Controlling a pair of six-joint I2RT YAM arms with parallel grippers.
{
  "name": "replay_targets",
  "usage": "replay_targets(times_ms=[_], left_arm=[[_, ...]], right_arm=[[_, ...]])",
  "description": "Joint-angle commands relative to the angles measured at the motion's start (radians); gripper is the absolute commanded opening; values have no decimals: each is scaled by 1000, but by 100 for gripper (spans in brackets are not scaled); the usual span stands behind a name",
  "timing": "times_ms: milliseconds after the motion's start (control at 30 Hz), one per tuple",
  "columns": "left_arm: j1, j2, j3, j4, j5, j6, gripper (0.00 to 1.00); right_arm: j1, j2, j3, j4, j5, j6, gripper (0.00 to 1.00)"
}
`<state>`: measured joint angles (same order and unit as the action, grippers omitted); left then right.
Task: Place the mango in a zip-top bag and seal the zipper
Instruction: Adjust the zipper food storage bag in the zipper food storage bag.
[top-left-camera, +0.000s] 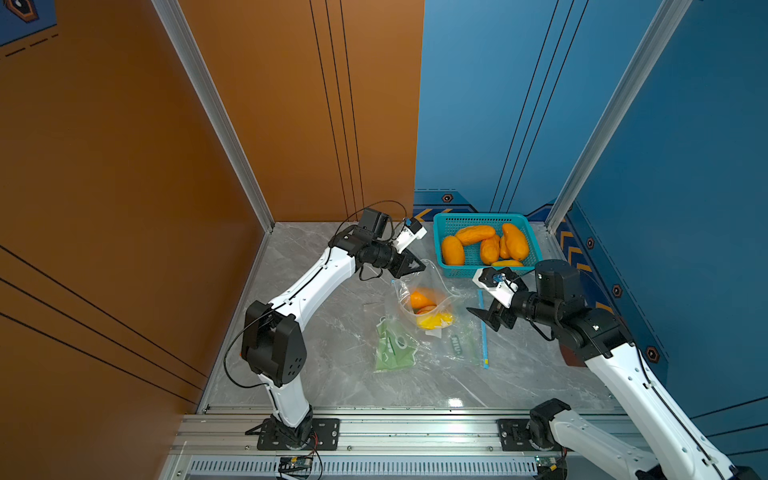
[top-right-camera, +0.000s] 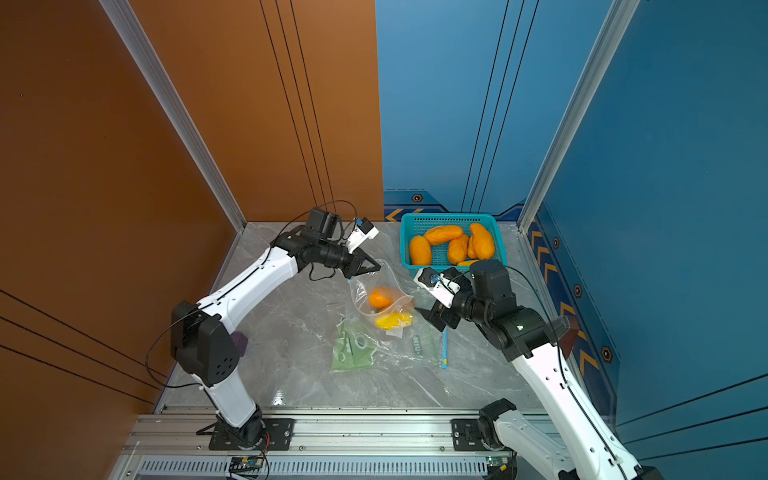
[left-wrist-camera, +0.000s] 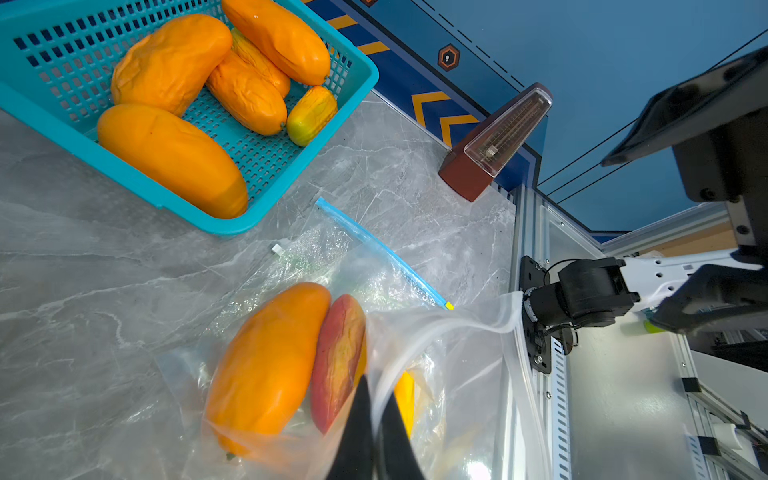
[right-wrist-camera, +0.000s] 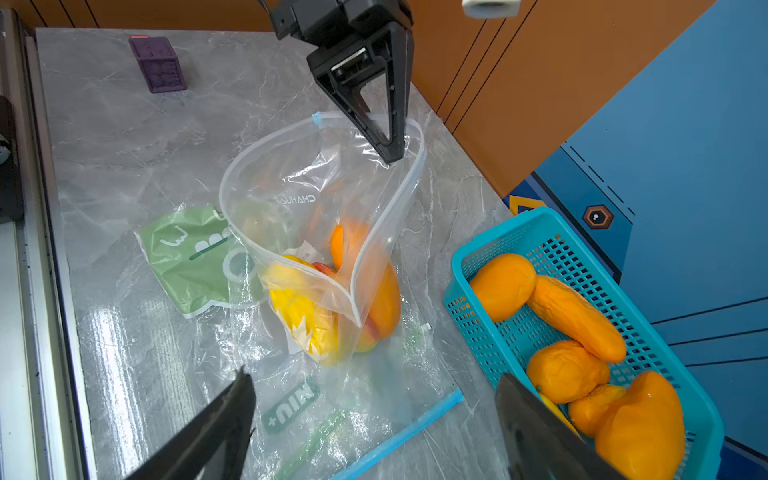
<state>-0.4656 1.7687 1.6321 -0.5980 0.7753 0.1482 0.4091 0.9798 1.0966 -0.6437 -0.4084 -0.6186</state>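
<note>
Left end effector (right-wrist-camera: 390, 153) outstretched, pinched tight on zip-top bag (right-wrist-camera: 291, 187) rim — right end effector (right-wrist-camera: 372, 376) spread, empty, alongside

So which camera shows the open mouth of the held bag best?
The right wrist view: the bag shows its whole zipper rim as an open loop, pinched by the left fingers. Both top views show the bag small, from above. The left wrist view shows only part of the rim.

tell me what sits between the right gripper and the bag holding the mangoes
A second zip-top bag flat on the table, with a blue zipper strip. The right wrist view shows it between the right gripper and the mango bag.
</note>
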Motion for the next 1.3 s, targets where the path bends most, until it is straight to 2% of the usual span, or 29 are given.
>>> replay_targets(times_ms=[0, 233, 400, 467, 567, 667, 733, 867, 967, 1000, 1100, 1167, 1267], left_arm=[[-2, -40, -20, -22, 8, 35, 0], [-5, -27, -14, -20, 12, 22, 0], [-6, -19, -8, -21, 16, 13, 0], [-8, -17, -6, -21, 18, 7, 0], [-10, -14, -4, -21, 22, 2, 0], [-12, -11, -5, -22, 24, -2, 0], [-13, -9, -5, -22, 25, -4, 0], [-13, -8, -2, -20, 26, -9, 0], [-9, -13, -2, -22, 25, -11, 0], [-6, -15, -2, -21, 25, -14, 2], [23, -37, -6, -22, 31, -27, 18], [58, -67, -16, -20, 49, -29, 42], [126, -116, -37, -20, 58, -40, 55]], right_arm=[[51, 79, 48, -31, 68, -76, 89], [91, 172, 64, -26, 83, -86, 85], [120, 235, 69, -27, 87, -89, 74], [130, 260, 74, -21, 94, -87, 65], [135, 297, 83, -5, 108, -80, 41], [138, 324, 92, 8, 105, -74, 38], [138, 332, 97, 14, 112, -73, 30], [138, 330, 95, 30, 128, -73, 2], [140, 311, 92, 32, 152, -87, 0], [140, 302, 91, 32, 158, -95, 0], [133, 265, 84, 30, 179, -125, 0], [120, 242, 84, 29, 186, -138, 0], [80, 204, 85, 19, 155, -153, 0]])
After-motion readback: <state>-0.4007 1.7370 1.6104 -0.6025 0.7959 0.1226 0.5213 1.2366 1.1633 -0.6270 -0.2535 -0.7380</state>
